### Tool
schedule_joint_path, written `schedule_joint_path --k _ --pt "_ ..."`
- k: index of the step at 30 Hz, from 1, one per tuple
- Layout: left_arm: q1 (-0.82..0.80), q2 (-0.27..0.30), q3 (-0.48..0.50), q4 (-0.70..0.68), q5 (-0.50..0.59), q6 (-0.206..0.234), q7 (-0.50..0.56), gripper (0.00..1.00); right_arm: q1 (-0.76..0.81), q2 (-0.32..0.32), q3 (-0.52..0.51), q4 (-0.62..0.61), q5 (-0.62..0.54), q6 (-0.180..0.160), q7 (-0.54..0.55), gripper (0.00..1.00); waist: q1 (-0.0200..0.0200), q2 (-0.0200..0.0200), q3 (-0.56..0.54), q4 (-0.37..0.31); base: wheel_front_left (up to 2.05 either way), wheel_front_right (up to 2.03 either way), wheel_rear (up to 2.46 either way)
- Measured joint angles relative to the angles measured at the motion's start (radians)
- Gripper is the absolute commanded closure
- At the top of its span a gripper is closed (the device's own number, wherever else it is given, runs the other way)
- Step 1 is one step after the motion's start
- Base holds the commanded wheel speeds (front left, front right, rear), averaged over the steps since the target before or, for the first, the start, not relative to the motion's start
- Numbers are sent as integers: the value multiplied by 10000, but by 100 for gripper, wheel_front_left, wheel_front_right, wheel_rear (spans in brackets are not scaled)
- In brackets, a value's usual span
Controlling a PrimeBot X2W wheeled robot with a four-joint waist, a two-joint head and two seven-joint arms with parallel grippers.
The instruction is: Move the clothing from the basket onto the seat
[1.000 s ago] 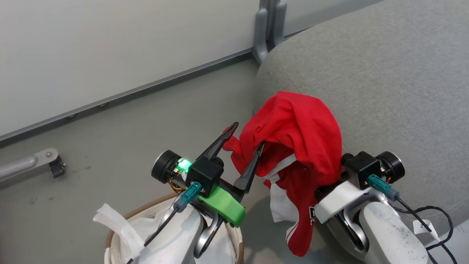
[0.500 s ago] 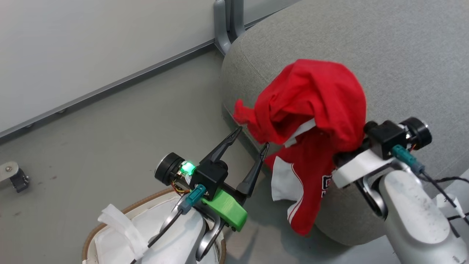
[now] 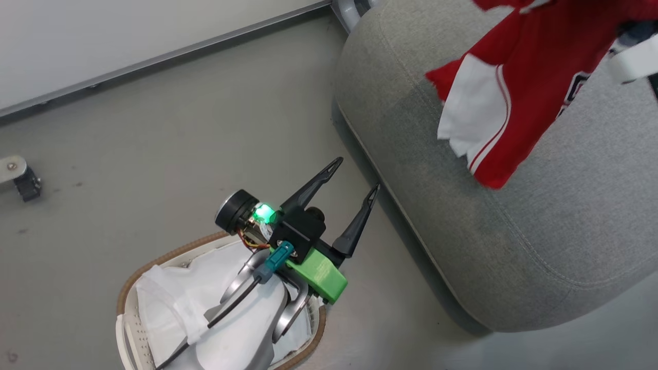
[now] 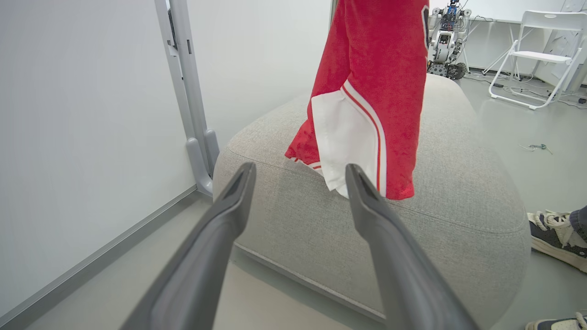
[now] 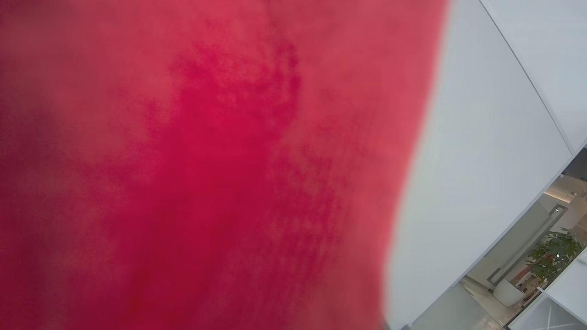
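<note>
Your left gripper (image 3: 355, 174) hangs wide open, empty, over bare floor (image 3: 154, 144) between the basket (image 3: 154, 259) rim and the seat (image 3: 514, 246) and its rounded edge. The clothing (image 3: 519, 77) dangles over the seat (contact unclear), its red cloth hiding your right gripper's jaws: they hold it.

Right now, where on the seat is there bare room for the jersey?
The seat is bare below the hanging jersey, down to its near seam, and over its rounded end by the wall post. Crowded: around the left gripper and basket; a person's shoe at the right side.
</note>
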Motion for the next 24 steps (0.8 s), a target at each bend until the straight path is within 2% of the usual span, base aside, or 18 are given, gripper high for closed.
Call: schedule_joint_path --k 8,12,18,24 --pt "-478 217 -88 -98 63 -42 0 0 -2814 -1582 -142 1494 -249 0 0 100 0 0 961 649 0 0 0" --pt "-643 267 -144 -111 46 -44 0 0 -3778 -2059 -113 2228 -255 0 40 100 0 0 1417 988 0 0 0" --pt "-961 443 -297 -169 38 -44 0 0 -4113 -1979 -834 3315 -77 0 88 100 0 0 2161 1418 0 0 0" --pt "-1243 738 -360 -198 54 -46 0 0 -3229 -1720 -2274 4322 -479 0 63 100 1 0 3004 1774 0 0 0"
